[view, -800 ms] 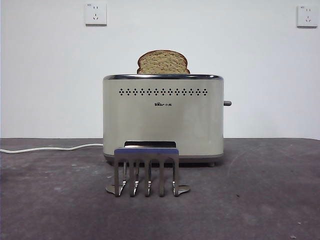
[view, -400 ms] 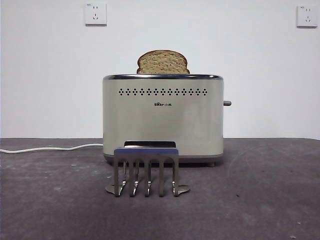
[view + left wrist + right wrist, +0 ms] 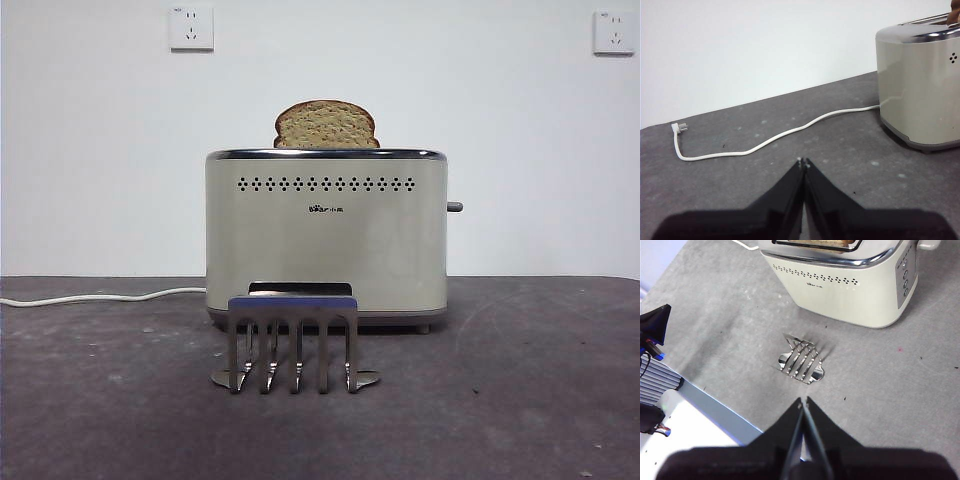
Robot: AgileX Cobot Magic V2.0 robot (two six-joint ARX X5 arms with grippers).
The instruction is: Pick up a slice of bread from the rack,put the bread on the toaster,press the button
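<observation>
One slice of bread (image 3: pixel 326 125) in toaster (image 3: pixel 326 240); rack (image 3: pixel 293 340) bare.

Left tool (image 3: pixel 803 161) jaws closed, low over table. Right tool (image 3: pixel 803 400) jaws closed, raised high.

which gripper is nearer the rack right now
Right. The right gripper hangs above the table with the rack just ahead of it. The left gripper is off by the toaster's cord side.

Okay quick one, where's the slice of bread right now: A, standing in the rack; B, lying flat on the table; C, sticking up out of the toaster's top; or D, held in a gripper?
C: the slice of bread pokes up from the toaster; the rack holds nothing.
</observation>
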